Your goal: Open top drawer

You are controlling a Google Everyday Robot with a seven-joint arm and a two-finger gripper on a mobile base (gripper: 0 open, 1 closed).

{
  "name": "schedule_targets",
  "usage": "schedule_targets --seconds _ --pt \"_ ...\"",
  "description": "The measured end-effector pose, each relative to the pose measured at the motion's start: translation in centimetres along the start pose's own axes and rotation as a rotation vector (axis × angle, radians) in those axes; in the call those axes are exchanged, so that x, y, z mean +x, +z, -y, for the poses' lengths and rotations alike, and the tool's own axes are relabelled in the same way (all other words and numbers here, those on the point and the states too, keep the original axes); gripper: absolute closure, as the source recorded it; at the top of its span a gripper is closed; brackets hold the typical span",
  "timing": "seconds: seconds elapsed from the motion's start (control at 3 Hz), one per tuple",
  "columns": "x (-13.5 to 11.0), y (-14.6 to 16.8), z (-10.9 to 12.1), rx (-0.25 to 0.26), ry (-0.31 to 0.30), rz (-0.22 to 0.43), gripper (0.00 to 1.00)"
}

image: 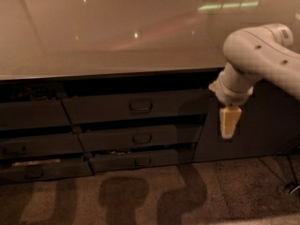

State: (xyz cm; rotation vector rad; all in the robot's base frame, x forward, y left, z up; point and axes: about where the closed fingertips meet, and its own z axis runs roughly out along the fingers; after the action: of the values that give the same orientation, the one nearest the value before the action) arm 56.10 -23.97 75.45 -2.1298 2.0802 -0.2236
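Gripper [228,132] hangs pointing straight down at the right of my view, below the bend of the white arm [255,50] that comes in from the right edge. From here its jaws read as one tan wedge with no gap between them, but they are wide open, with nothing in them. It sits in front of the dark cabinet door [262,125], just beyond the right end of the top drawer [103,108] and level with that drawer's lower edge. The top drawer is the widest front in the middle stack, directly under the lip of the glossy counter [117,46], with a dark band between the two; I cannot tell whether that front is flush or slightly out. Its small loop handle [140,107] is centred on the front, well to the left of the gripper and not touched by it. Beneath it are two shorter drawers [140,138], each narrower than the one above, with the same kind of handle. More dark drawer fronts [30,116] fill the left side. Soft shadows lie on the speckled floor [234,191] below the stack.
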Motion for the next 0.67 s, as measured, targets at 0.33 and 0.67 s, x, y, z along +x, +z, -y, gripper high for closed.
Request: schedule_targets --seconds 0.33,0.67 --pt "0.19 -1.62 2.25 0.043 0.013 0.005 0.0" --pt "0.19 -1.62 2.25 0.043 0.013 0.005 0.0"
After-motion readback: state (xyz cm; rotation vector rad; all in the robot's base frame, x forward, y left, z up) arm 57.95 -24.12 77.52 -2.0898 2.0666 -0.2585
